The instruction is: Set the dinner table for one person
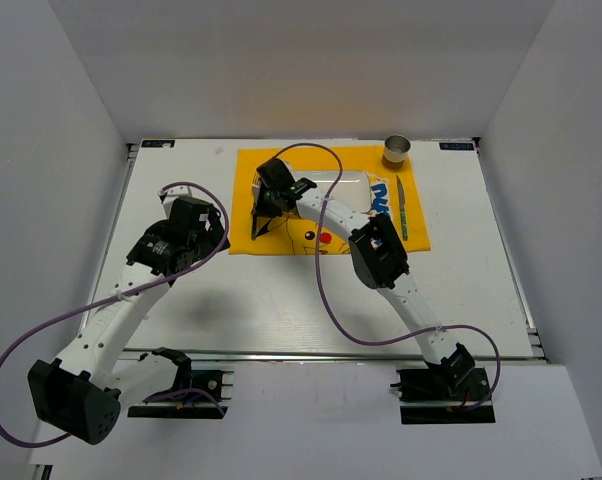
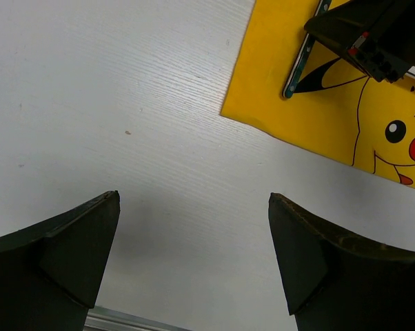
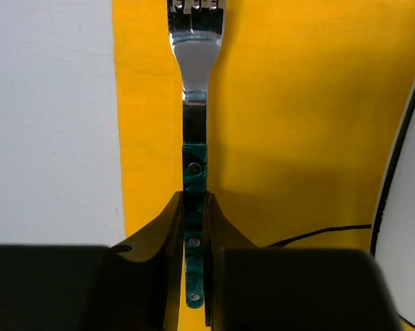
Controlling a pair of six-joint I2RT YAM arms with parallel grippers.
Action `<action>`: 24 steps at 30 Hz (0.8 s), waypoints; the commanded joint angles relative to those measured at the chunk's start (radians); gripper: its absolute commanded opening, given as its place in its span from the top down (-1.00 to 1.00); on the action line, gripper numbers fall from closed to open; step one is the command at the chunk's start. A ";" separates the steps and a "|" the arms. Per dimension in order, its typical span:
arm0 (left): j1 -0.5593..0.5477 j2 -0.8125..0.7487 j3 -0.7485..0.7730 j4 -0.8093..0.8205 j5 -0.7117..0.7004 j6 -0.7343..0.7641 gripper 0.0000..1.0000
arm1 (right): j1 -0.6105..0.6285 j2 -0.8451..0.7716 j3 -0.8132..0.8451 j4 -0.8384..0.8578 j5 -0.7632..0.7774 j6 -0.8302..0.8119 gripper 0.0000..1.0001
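The white dinner table carries a yellow Pikachu-print mat. My right gripper is shut on the green handle of a metal fork. It holds the fork low over the mat's left strip, tines pointing away, beside a white plate. In the top view the right gripper is at the mat's left part. The fork also shows in the left wrist view. My left gripper is open and empty over bare table, left of the mat.
A green-handled knife lies on the mat's right side. A metal cup stands at the mat's far right corner. The plate's edge is just right of the fork. A purple cable loops over the mat.
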 commanded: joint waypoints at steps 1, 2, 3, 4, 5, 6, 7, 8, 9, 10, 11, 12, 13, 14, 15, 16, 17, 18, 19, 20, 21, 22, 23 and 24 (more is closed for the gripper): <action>0.005 -0.030 -0.001 0.021 0.019 0.014 -0.96 | -0.005 0.006 0.054 0.010 0.009 -0.001 1.00; 0.005 -0.031 -0.001 0.021 0.021 0.015 -0.96 | -0.006 0.007 0.059 0.015 0.005 -0.001 1.00; 0.005 -0.033 -0.002 0.024 0.021 0.015 -0.96 | -0.005 0.012 0.062 0.016 0.004 -0.001 0.96; 0.005 -0.034 -0.002 0.024 0.022 0.015 -0.96 | -0.005 0.018 0.065 0.018 0.004 0.002 0.89; 0.005 -0.036 -0.004 0.024 0.021 0.017 -0.96 | -0.002 0.018 0.067 0.018 0.002 0.003 0.84; 0.005 -0.036 -0.004 0.026 0.022 0.017 -0.96 | -0.005 0.020 0.067 0.025 -0.002 0.006 0.74; 0.005 -0.036 -0.004 0.024 0.024 0.017 -0.96 | -0.005 0.021 0.068 0.027 -0.004 0.008 0.47; 0.005 -0.036 -0.004 0.026 0.027 0.018 -0.96 | -0.002 0.023 0.068 0.030 -0.004 0.009 0.34; 0.005 -0.036 -0.004 0.027 0.028 0.020 -0.96 | -0.003 0.021 0.071 0.032 -0.005 0.008 0.25; 0.005 -0.036 -0.004 0.027 0.031 0.022 -0.96 | -0.003 0.018 0.074 0.030 -0.007 0.008 0.06; 0.005 -0.038 -0.005 0.027 0.034 0.023 -0.96 | -0.002 0.017 0.076 0.032 -0.007 0.005 -0.01; 0.005 -0.036 -0.005 0.030 0.036 0.023 -0.96 | -0.002 0.014 0.077 0.032 -0.007 0.005 -0.10; 0.005 -0.036 -0.005 0.030 0.038 0.025 -0.96 | 0.003 0.001 0.077 0.035 -0.007 0.003 -0.46; 0.005 -0.036 -0.005 0.032 0.038 0.026 -0.96 | 0.003 -0.005 0.077 0.036 -0.010 0.003 -0.59; 0.005 -0.036 -0.005 0.030 0.038 0.026 -0.96 | 0.003 -0.028 0.074 0.036 -0.013 0.003 -0.62; 0.005 -0.038 -0.005 0.030 0.028 0.025 -0.96 | 0.006 -0.045 0.071 0.038 -0.015 0.003 -0.72; 0.005 -0.041 -0.004 0.026 0.021 0.022 -0.96 | 0.008 -0.096 0.047 0.042 -0.013 -0.001 -0.73; 0.005 -0.042 -0.004 0.023 0.013 0.019 -0.96 | 0.012 -0.129 0.024 0.062 -0.008 -0.003 -0.79; 0.005 -0.044 -0.004 0.020 0.004 0.014 -0.96 | 0.018 -0.170 -0.002 0.075 0.004 -0.006 -0.79; 0.005 -0.048 -0.002 0.017 -0.011 0.008 -0.96 | 0.023 -0.208 -0.031 0.088 0.016 -0.018 -0.78; 0.005 -0.056 -0.002 0.010 -0.021 0.003 -0.96 | 0.028 -0.303 -0.106 0.114 0.028 -0.027 -0.78; 0.005 -0.060 -0.002 0.009 -0.028 -0.004 -0.96 | 0.031 -0.354 -0.152 0.130 0.054 -0.041 -0.79; 0.005 -0.065 -0.007 0.009 -0.044 -0.006 -0.96 | 0.029 -0.403 -0.203 0.145 0.071 -0.053 -0.79; 0.005 -0.074 -0.005 0.007 -0.051 -0.011 -0.96 | 0.031 -0.513 -0.305 0.157 0.079 -0.079 -0.78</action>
